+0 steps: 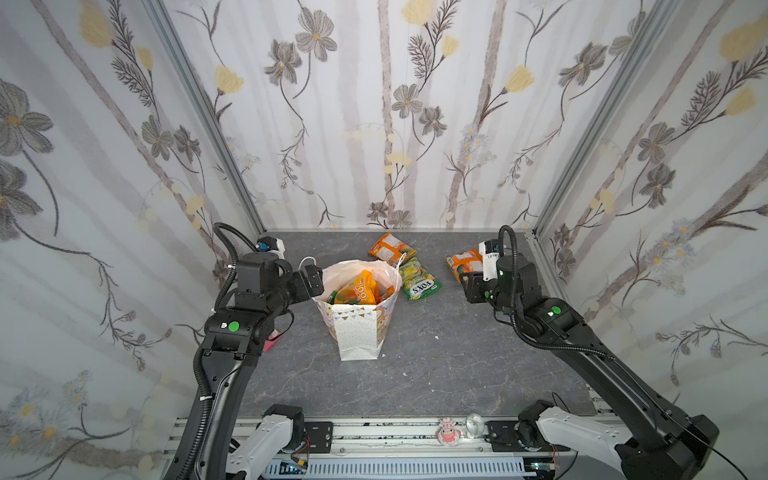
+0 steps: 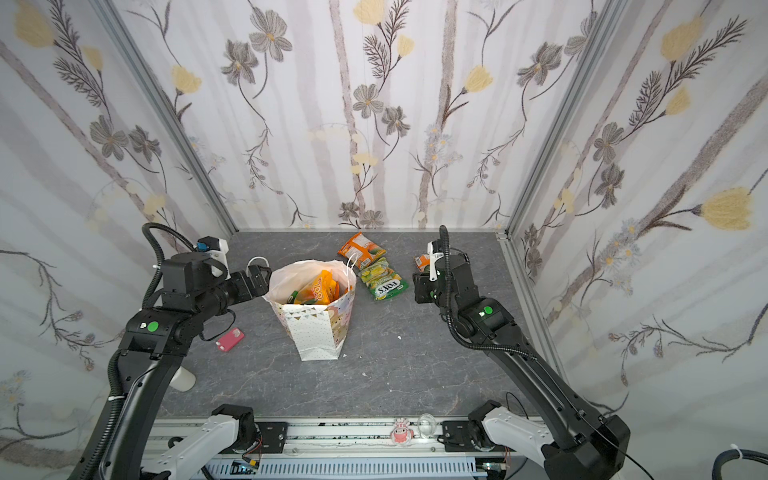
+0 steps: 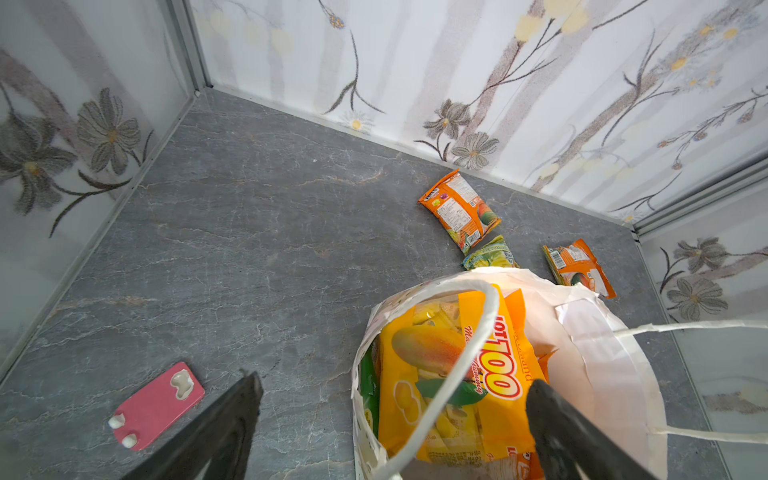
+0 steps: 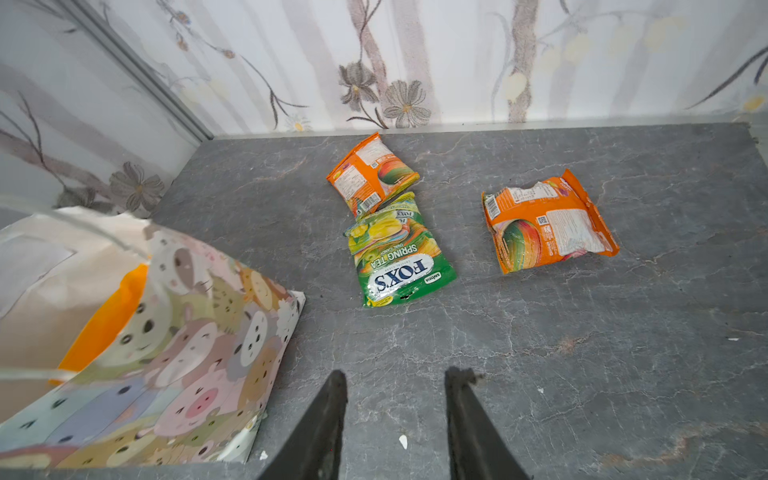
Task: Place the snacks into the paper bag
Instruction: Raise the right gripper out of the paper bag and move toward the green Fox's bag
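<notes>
The paper bag (image 1: pixel 358 332) (image 2: pixel 316 336) stands open mid-table with a yellow packet (image 1: pixel 362 287) (image 3: pixel 440 374) and other snacks inside. My left gripper (image 3: pixel 395 382) (image 1: pixel 312 279) is open at the bag's left rim, one finger outside and one over the mouth, with a cord handle (image 3: pixel 478 332) looped between them. Behind and right of the bag lie an orange packet (image 1: pixel 390 247) (image 4: pixel 372 174), a green packet (image 1: pixel 417 279) (image 4: pixel 399 257) and another orange packet (image 1: pixel 463 262) (image 4: pixel 548 224). My right gripper (image 4: pixel 397 374) (image 1: pixel 469 286) hangs open over bare table, nearer than these packets, holding nothing.
A flat pink card (image 3: pixel 158 405) (image 2: pixel 229 339) lies on the table left of the bag, under my left arm. A white cylinder (image 2: pixel 183 380) sits near the front left. Flowered walls close in three sides, and a metal rail (image 1: pixel 374 432) runs along the front.
</notes>
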You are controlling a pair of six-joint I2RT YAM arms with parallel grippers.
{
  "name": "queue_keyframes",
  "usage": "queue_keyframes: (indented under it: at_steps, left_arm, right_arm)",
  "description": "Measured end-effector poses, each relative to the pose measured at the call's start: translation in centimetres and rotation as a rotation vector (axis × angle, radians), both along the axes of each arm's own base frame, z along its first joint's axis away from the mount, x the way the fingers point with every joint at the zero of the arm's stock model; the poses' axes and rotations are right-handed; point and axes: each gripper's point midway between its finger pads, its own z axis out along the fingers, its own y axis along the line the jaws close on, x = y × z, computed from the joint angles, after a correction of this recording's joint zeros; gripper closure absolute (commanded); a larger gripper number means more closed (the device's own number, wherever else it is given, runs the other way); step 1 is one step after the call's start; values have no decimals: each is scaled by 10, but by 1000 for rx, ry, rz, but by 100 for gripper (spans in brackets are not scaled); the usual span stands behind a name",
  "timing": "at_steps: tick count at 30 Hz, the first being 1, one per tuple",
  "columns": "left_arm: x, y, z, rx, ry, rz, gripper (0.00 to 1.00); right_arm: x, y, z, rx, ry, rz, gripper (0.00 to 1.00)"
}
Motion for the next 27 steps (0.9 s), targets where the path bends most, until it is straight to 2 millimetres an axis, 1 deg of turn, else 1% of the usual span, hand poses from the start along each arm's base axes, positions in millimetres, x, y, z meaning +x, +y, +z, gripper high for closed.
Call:
queue_keyframes:
  at_steps: [3, 6, 8, 10, 11, 12, 15, 17, 20, 23, 27]
  left_arm:
    - [3, 5, -2, 0, 19, 39, 0]
    - [3, 10, -8, -5, 49, 78, 0]
    - [2, 12, -7, -16, 56, 95, 0]
    - [5, 11, 1, -28, 39, 100, 0]
    - [6, 10, 4, -37, 29, 101, 0]
    - [7, 9, 5, -45, 26, 97, 0]
    - [11, 3, 0, -60, 48, 75, 0]
    - [14, 0, -4, -68, 65, 60, 0]
    - [15, -4, -11, -68, 87, 38, 0]
    - [11, -6, -24, -66, 113, 24, 0]
    - [7, -11, -37, -81, 142, -2, 0]
  right_arm:
    - [22, -8, -13, 65, 39, -10, 56]
    - [33, -4, -21, 124, 75, 26, 53]
    - [39, 0, -28, 159, 100, 54, 49]
    - [44, 6, -44, 180, 145, 90, 44]
    - [45, 10, -55, 187, 171, 106, 42]
    - [46, 14, -69, 191, 201, 123, 41]
    - [48, 22, -104, 198, 273, 155, 40]
    - [53, 25, -117, 197, 294, 162, 38]
    - [61, 26, -125, 191, 279, 166, 37]
    - [68, 26, -133, 189, 272, 165, 37]
    - [77, 25, -152, 173, 297, 151, 36]
